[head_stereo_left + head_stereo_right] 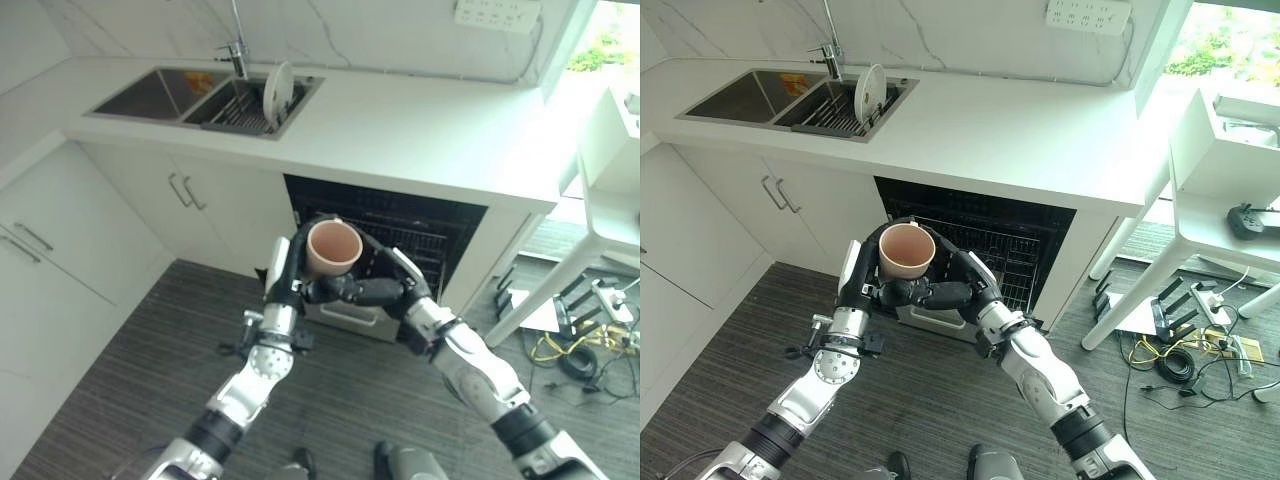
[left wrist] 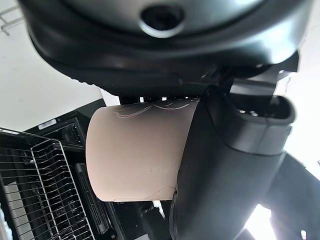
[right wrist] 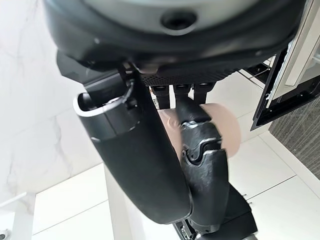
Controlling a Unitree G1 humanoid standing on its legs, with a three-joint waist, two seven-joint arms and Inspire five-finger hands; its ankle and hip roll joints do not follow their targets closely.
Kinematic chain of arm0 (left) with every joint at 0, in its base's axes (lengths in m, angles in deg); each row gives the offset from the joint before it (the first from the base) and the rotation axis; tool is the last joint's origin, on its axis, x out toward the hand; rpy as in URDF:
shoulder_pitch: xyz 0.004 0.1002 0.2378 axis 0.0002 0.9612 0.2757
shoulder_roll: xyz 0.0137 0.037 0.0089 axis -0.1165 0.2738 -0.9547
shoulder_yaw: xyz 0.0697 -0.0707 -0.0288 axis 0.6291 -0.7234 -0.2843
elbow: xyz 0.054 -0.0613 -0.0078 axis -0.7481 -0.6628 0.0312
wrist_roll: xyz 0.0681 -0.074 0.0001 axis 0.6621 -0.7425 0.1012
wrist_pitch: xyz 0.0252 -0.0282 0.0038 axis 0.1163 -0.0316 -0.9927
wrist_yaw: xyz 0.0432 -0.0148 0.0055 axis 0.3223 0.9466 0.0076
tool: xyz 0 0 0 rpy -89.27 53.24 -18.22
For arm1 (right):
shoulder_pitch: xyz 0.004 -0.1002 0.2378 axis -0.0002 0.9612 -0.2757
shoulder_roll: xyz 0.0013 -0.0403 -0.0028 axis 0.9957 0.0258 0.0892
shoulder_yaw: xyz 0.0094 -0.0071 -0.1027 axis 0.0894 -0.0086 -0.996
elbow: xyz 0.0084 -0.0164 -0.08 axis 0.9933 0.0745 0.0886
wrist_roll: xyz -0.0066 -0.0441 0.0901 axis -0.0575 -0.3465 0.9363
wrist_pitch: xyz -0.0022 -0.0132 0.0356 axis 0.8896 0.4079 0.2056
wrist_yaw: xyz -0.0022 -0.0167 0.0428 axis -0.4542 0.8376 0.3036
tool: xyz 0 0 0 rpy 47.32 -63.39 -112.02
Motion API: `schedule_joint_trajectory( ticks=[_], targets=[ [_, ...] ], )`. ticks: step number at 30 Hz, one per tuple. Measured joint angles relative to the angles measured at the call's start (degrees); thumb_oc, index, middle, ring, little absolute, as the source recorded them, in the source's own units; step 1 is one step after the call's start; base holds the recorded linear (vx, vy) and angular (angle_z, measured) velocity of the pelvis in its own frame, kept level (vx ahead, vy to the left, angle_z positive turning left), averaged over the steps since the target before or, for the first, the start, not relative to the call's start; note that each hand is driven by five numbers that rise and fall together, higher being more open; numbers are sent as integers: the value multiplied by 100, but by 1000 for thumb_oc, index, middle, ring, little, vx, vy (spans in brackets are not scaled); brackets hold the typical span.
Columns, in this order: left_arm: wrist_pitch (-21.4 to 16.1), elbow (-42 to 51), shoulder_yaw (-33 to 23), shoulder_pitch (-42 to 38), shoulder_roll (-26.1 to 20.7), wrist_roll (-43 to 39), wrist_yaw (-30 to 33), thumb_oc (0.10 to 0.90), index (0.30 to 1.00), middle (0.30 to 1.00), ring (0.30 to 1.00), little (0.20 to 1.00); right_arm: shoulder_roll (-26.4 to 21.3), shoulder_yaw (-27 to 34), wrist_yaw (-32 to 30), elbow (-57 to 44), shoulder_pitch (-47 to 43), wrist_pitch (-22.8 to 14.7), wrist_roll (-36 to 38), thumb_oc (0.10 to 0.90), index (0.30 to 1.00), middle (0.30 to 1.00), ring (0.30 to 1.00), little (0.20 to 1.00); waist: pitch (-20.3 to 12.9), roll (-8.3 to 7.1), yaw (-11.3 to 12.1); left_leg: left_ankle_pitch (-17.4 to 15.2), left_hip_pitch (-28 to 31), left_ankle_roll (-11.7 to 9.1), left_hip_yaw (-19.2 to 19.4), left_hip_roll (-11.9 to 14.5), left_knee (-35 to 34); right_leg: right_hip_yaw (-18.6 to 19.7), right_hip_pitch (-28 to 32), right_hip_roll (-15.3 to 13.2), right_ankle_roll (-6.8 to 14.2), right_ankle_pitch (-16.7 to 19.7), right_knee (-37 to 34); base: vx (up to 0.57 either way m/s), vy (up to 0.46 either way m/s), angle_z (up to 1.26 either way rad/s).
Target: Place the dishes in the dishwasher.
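The left hand held a pink cup (image 1: 333,248) as the right hand, still open, came to meet it in front of the open dishwasher (image 1: 400,232). The left hand (image 1: 290,262) had its fingers curled round the cup's left and far side, and its wrist view showed the cup's wall lying against the palm with the thumb across it. The right hand (image 1: 362,290) reached in from the right, with fingers not yet closed on the cup; in its own wrist view the pink wall showed just past its fingers (image 3: 202,145). The cup stood upright, mouth up, above the wire rack (image 1: 1000,250) and not yet in it.

To do this step well, I judged that one hand should take the full hold before the other let go, since a shared grip on a smooth round wall could let the cup slip or twist. The cup would then need tipping mouth down and lowering between the rack's wires, slowly, so its rim did not catch. The rack sat low and far under the counter (image 1: 420,130), so the arm would want a clear line in below the counter's edge. A white plate (image 1: 277,92) stood on edge in the sink's right-hand basin, waiting its turn.
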Motion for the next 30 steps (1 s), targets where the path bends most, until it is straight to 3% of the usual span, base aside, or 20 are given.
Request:
schedule_joint_trajectory(
  ticks=[11, 17, 30],
  targets=[
    [-1, -134, 140, -8, 16, 11, 201, 400, 300, 300, 300, 300, 37, -190, -344, 49, -50, 24, 55, 800, 900, 900, 900, 900, 1, -2, 116, 3, 2, 5, -89, -20, 5, -42, 58, -21, 7, -5, -26, 5, 2, 3],
    [0, -234, 187, -47, 85, -28, 345, 400, 300, 300, 300, 300, 284, -238, -704, 231, -162, 13, 189, 800, 900, 900, 900, 900, 3, -5, 118, 3, -3, 6, -97, -25, 5, -46, 59, -25, 5, -4, -27, 0, 0, 0],
    [0, -456, 292, -179, 234, -45, 548, 400, 300, 300, 300, 300, 557, -427, -1174, 462, -248, -249, 414, 800, 900, 900, 900, 900, 4, -7, 111, 2, -6, 8, -100, -28, 9, -47, 56, -29, 10, -6, -27, 0, 0, 0]
  ],
)
